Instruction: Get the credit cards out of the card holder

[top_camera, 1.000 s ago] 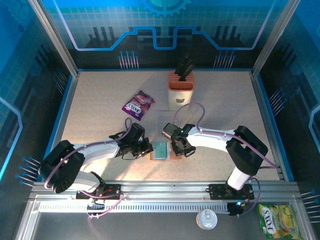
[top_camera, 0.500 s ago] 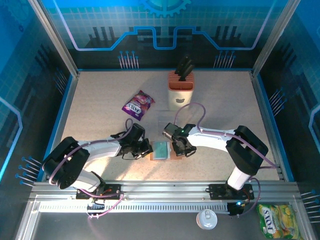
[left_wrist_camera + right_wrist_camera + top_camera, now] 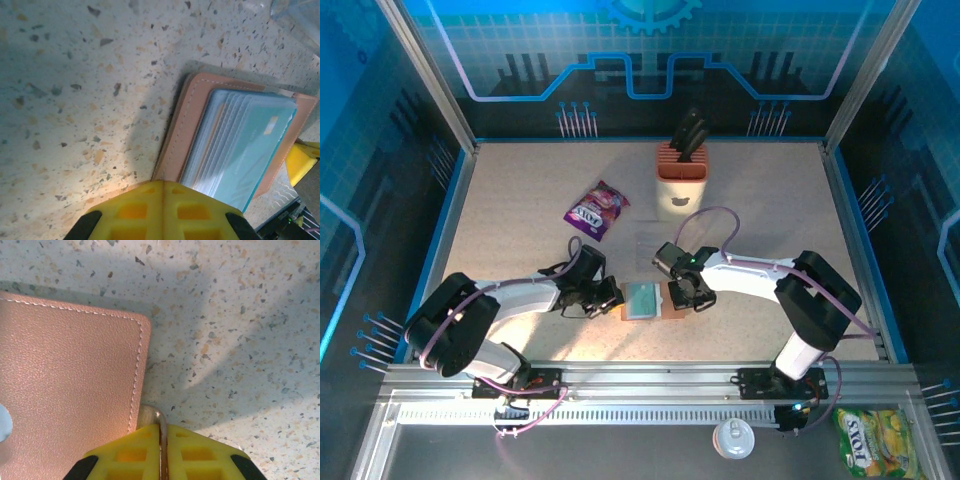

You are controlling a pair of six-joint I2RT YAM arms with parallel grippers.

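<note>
Right tool (image 3: 690,295) has shifted slightly right and narrowed. Its fingers now meet at the right edge of the card holder (image 3: 666,301). Left tool (image 3: 611,297): fingers together at the holder's left edge. Holder lies open on the worktop (image 3: 520,210) between both tools, with the credit cards (image 3: 641,300) in its pockets.

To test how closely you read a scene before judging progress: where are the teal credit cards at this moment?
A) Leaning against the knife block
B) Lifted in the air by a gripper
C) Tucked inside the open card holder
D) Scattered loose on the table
C: the left wrist view shows the credit cards fanned in a stack inside the open brown card holder, none pulled out.
</note>
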